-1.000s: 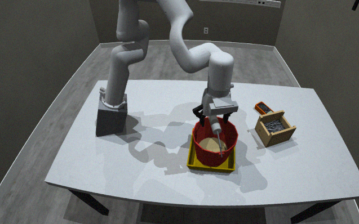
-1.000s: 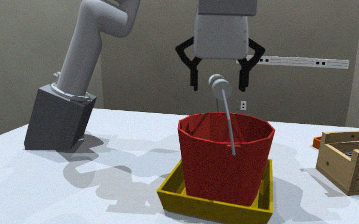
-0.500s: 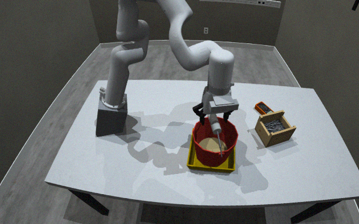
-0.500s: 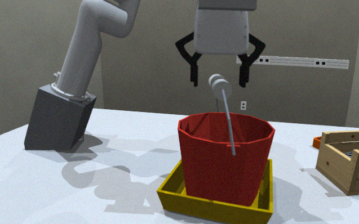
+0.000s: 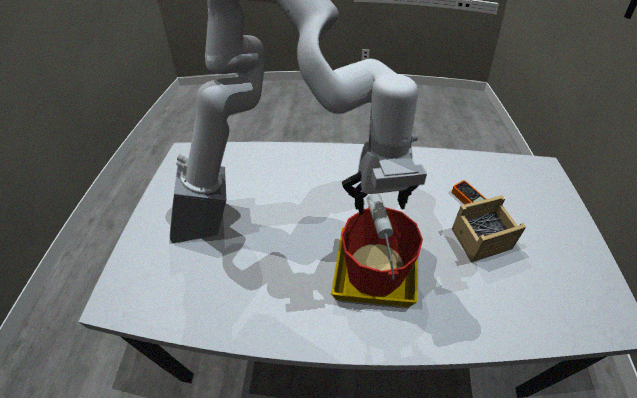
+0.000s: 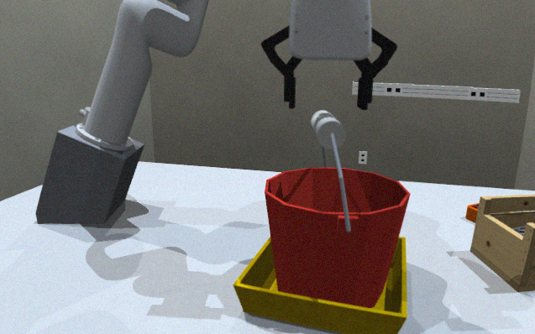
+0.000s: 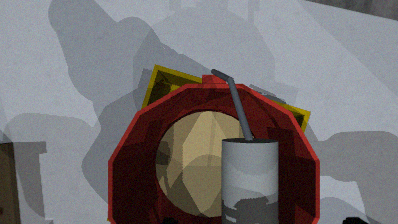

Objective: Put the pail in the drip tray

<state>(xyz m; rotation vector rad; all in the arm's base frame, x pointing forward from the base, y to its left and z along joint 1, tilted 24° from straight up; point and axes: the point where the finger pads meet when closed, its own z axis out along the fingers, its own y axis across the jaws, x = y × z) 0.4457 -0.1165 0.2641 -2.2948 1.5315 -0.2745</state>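
Observation:
The red pail (image 5: pixel 381 252) stands upright inside the yellow drip tray (image 5: pixel 374 286) near the middle of the table. It also shows in the exterior view (image 6: pixel 335 232), with the tray (image 6: pixel 322 300) around its base. Its wire handle stands up, with the grey grip (image 6: pixel 327 124) at the top. My gripper (image 6: pixel 327 100) is open and empty, a little above the grip and not touching it. In the wrist view the pail (image 7: pixel 215 165) fills the lower frame, the grip (image 7: pixel 249 180) is close below, and tray corners (image 7: pixel 162 85) show behind it.
A wooden crate of nails (image 5: pixel 488 228) stands to the right of the tray, with an orange meter (image 5: pixel 467 192) behind it. The arm's dark base block (image 5: pixel 197 206) stands on the left of the table.

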